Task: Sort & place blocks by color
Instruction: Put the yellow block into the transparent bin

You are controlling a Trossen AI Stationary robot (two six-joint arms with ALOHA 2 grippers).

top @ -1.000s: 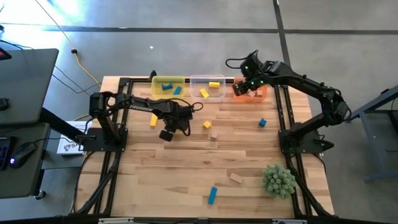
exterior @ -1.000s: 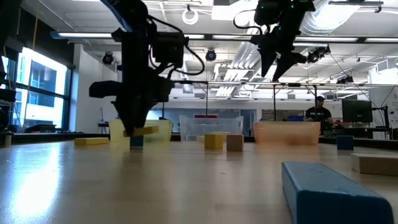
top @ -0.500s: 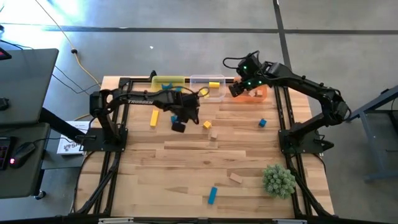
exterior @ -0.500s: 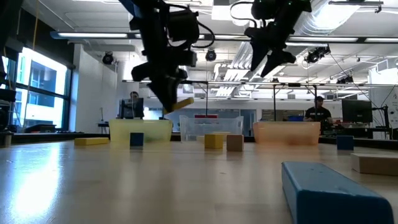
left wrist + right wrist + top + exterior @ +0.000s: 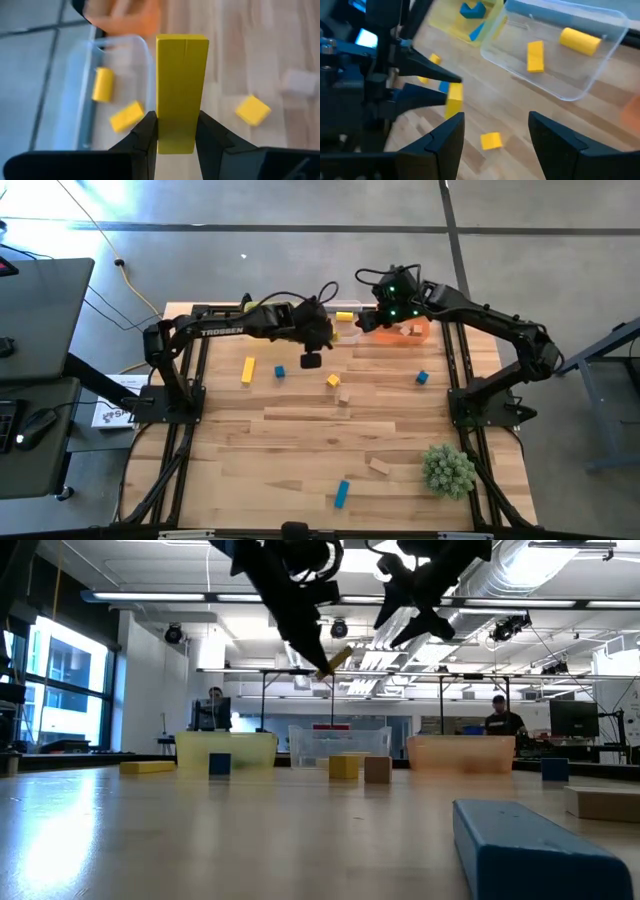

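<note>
The left gripper pinches a long yellow wooden bar by its lower end, the two dark fingers flat against its broad sides so that most of the bar stands free beyond them; a hold that low leaves the free end clear for the right gripper to take. In the high view this left gripper hangs in the air just beside the near edge of the clear translucent plastic bin, and the left wrist view looks past the bar onto that bin, where a short yellow cylinder and a small yellow block already lie. Judging by that, the clear bin is serving as the yellow one, and the bar is being carried there to join them. The right gripper hovers with its fingers spread and nothing between them, over the gap between the clear bin and the orange translucent bin, probably coming in to take the bar from the left gripper. The yellow translucent bin holds blue pieces, so colour of bin and colour of block do not match here. Still loose on the wooden table are a yellow bar, a small blue cube, a yellow cube, a tan cube, a blue cube, a blue bar and a tan block near the spiky green plant ball.
</note>
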